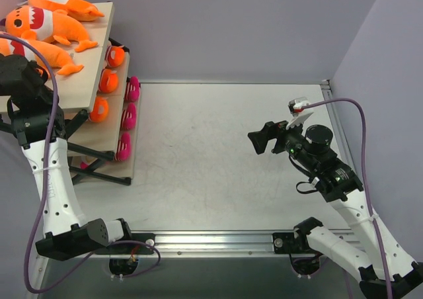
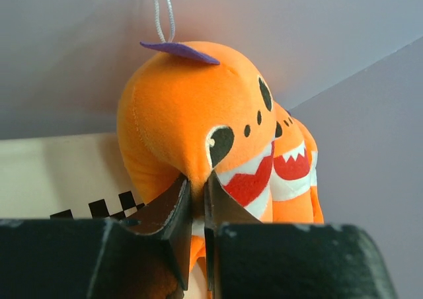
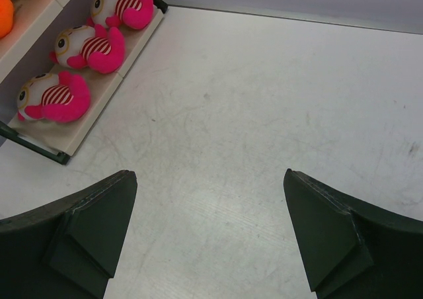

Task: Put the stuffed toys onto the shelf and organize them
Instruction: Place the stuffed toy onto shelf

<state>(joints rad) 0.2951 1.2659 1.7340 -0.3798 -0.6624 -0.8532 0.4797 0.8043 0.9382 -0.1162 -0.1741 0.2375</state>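
The placing step looks nearly done: the left gripper (image 2: 197,193) has its jaws almost together at the chin of an orange shark (image 2: 192,114) on the top board of the shelf (image 2: 59,173), far left, though I cannot tell whether they pinch it, while the right gripper (image 3: 210,175) gapes idle over the bench (image 3: 264,100), so next comes a clean release and a straight withdrawal.

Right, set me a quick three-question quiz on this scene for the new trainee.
1. True or false: the pink dolls sit on the top board.
2. How many orange sharks are on that top board? A two, B three, C five.
3. Fill in: the right arm's jaws stand ___ above the table.
Key: 1 false, they sit on a lower board; 2 B; 3 open.
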